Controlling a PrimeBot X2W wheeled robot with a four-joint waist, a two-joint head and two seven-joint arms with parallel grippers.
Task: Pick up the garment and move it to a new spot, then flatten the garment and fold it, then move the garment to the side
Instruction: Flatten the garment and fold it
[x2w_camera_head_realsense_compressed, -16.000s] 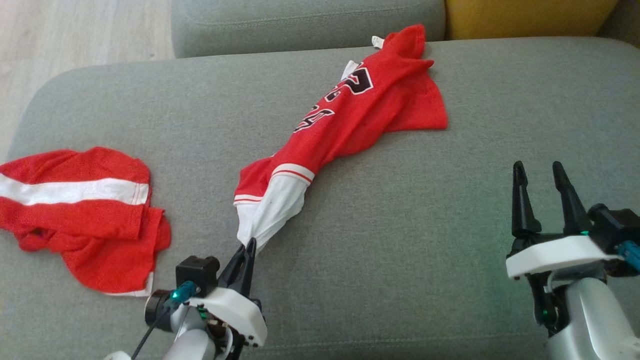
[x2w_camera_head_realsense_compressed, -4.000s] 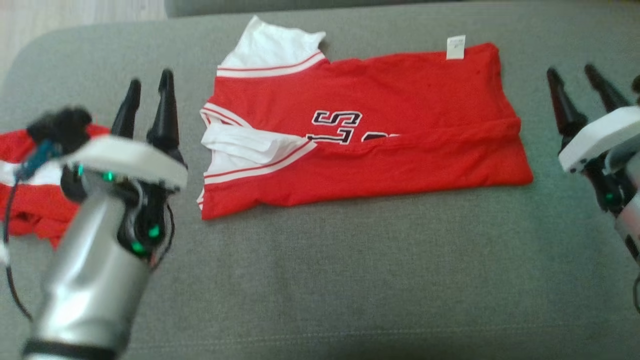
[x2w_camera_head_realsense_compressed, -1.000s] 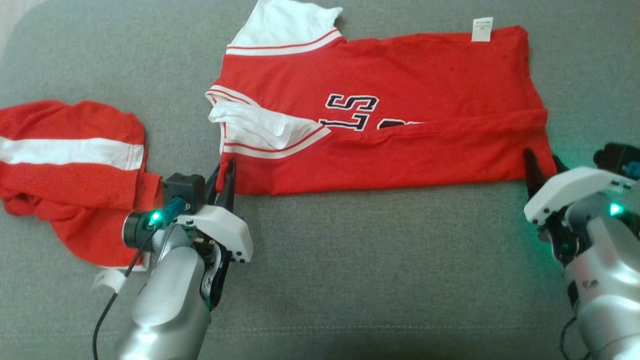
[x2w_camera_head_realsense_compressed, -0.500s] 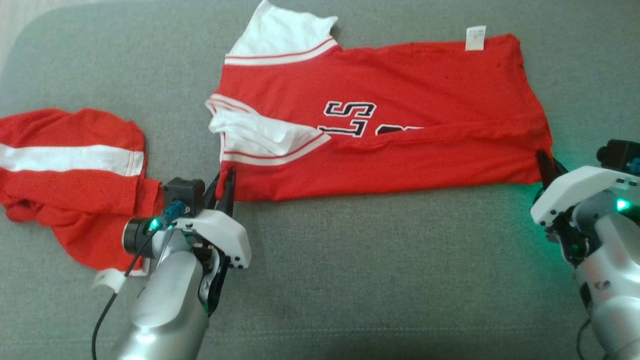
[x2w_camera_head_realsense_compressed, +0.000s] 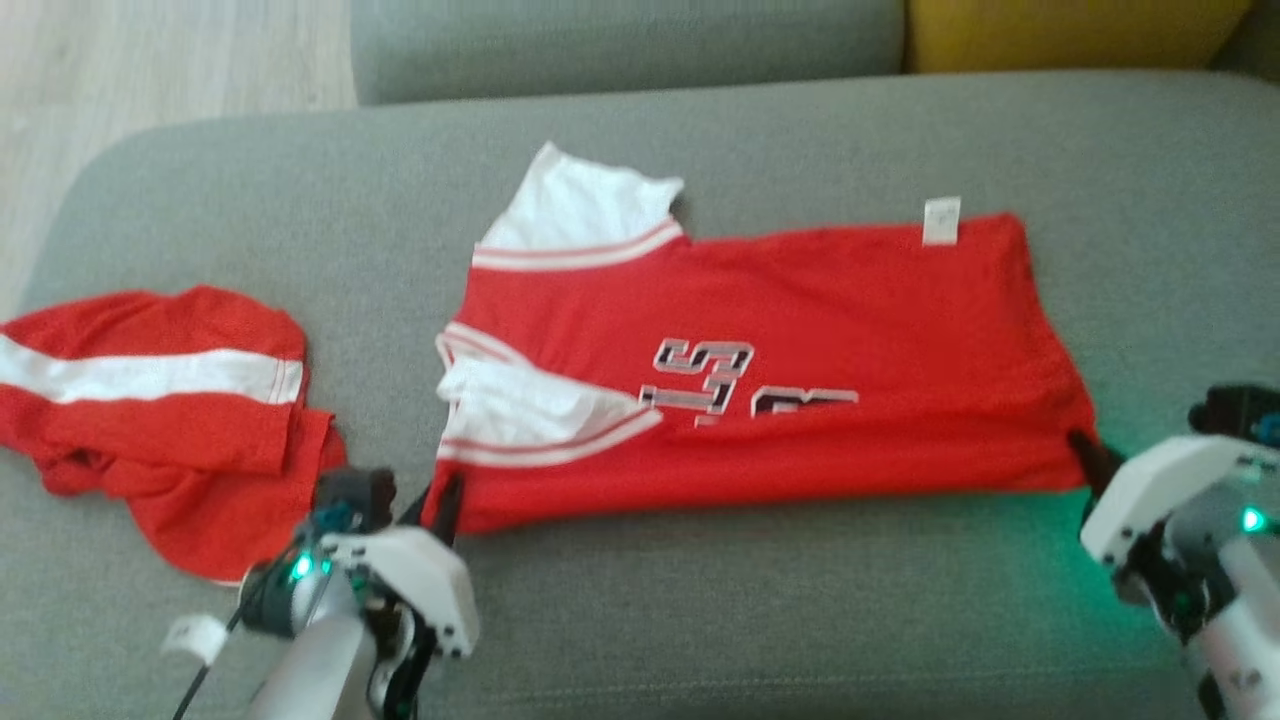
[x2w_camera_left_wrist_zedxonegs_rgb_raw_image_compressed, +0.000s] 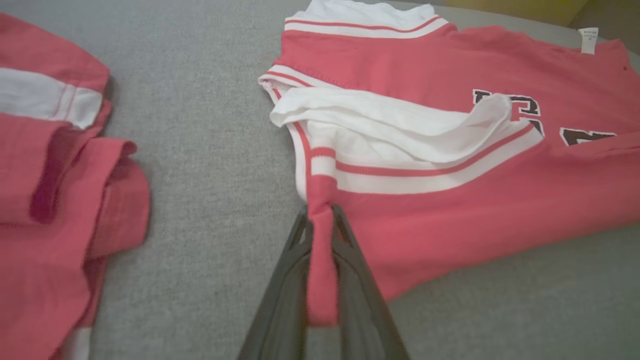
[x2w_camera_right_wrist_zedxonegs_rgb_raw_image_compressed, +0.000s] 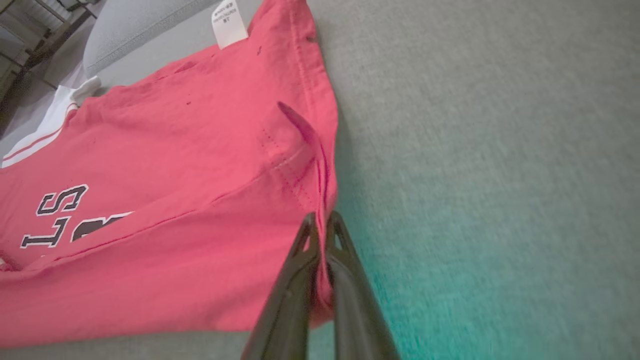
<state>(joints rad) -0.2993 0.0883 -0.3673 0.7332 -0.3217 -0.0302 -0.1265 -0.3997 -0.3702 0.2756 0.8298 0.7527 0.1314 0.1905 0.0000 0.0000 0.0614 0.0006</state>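
Since a second ago your right gripper (x2w_camera_head_realsense_compressed: 1085, 455) has shut on the near right corner of the garment (x2w_camera_head_realsense_compressed: 780, 340). The head camera has also tipped up, so the whole picture sits lower and a yellow cushion (x2w_camera_head_realsense_compressed: 1070, 30) shows at the upper right. That shift is the camera's, not the cloth's.

Your left gripper (x2w_camera_head_realsense_compressed: 445, 500) is clamped on the near left corner, at the lower left of the head frame. The garment lies spread across the middle of that frame on the grey sofa seat (x2w_camera_head_realsense_compressed: 700, 620), with its label (x2w_camera_head_realsense_compressed: 941, 220) on the far edge.

You appear to be finishing this fold, so set down both corners together and keep the near edge taut and level between them. Leave that edge lying at the near side and open both grippers. Mind the loose white sleeve (x2w_camera_head_realsense_compressed: 540, 410) lying on the chest at the left, since it could bunch inside the next fold. Keep your left arm off the red-and-white cloth (x2w_camera_head_realsense_compressed: 160, 400) nearby at the left.

The left wrist view shows a strip of red hem running well down between the fingers, a deep bite that the blurred head view hides. The right wrist view shows a thin pinch at the very corner, with a crease standing up just beyond. I judge that grip the likelier to slip. The head view lets you compare both corners at once.
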